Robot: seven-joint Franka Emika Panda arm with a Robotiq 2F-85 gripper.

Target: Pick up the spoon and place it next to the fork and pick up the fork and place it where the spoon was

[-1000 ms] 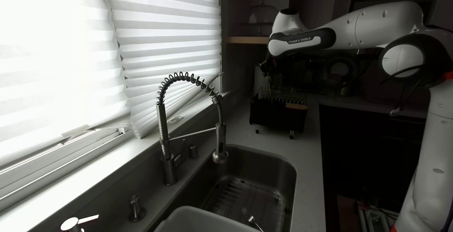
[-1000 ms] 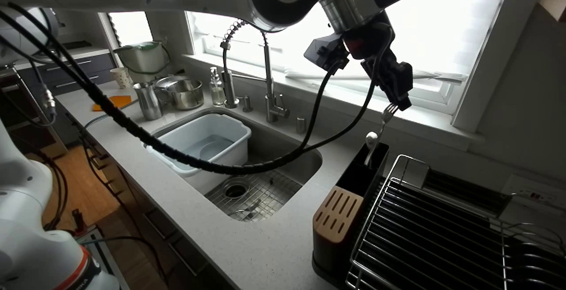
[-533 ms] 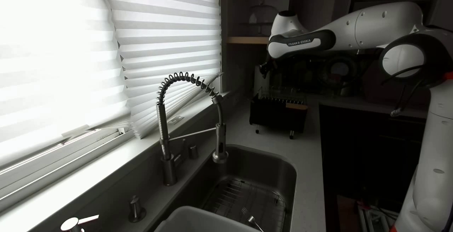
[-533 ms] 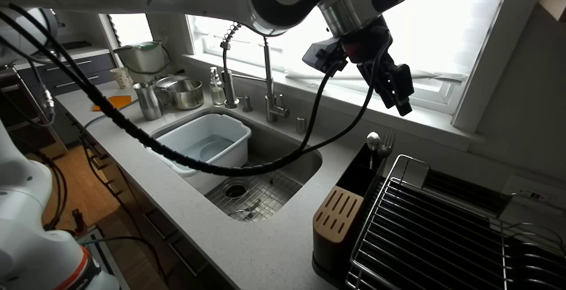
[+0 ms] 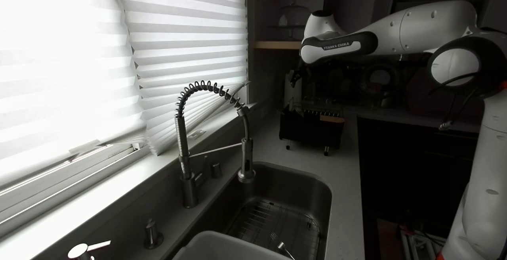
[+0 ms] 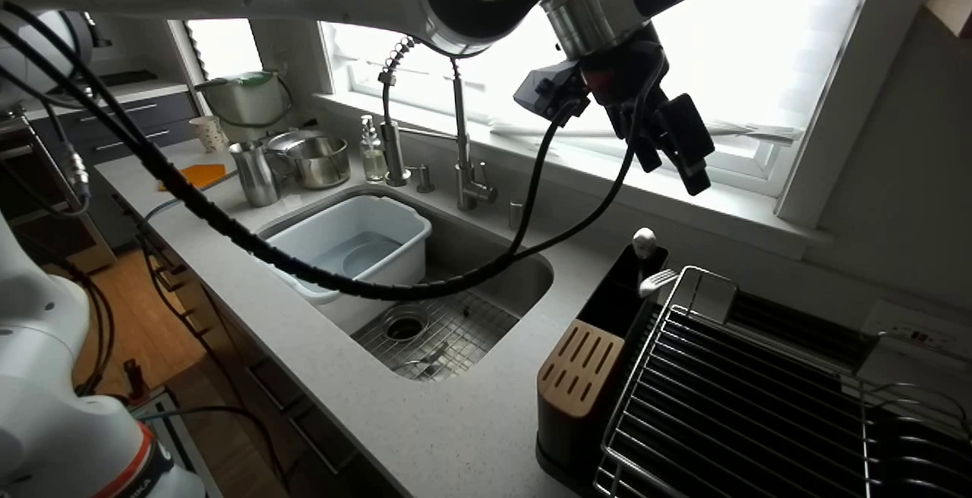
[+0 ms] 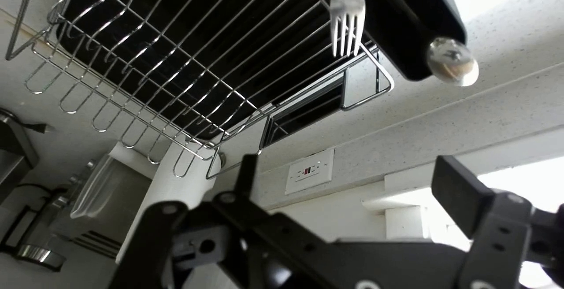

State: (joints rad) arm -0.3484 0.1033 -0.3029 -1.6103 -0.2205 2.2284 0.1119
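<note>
The claw (image 7: 348,176) is hovering with its fingers (image 7: 462,196) standing wide apart. Below the claw and apart from it, the spoon (image 7: 453,62) is standing bowl-up in a black utensil holder (image 6: 560,437). Just beside the spoon, also below the claw, the fork (image 7: 347,5) is leaning in the same holder; its head is sitting lower than the spoon's bowl, and its tines are projecting toward the dish rack (image 6: 729,399). Which compartment is receiving each handle cannot be told. A slotted wooden insert (image 6: 581,365) is covering the holder end farther from the claw. The dish rack is adjoining the holder, and both are resting on the worktop (image 6: 471,414) below the claw. In the wrist view, a wall outlet (image 7: 308,172) is showing between the fingers.

Farther from the claw, on the holder side away from the rack, the sink (image 5: 297,184) is occupying the worktop; another fork (image 5: 281,246) is resting inside it. At the sink end away from the claw, a pale tub (image 6: 402,266) is sitting. Past the tub, a steel pot (image 6: 323,164) is standing on the worktop, and a bucket (image 6: 250,103) is standing farther still.
</note>
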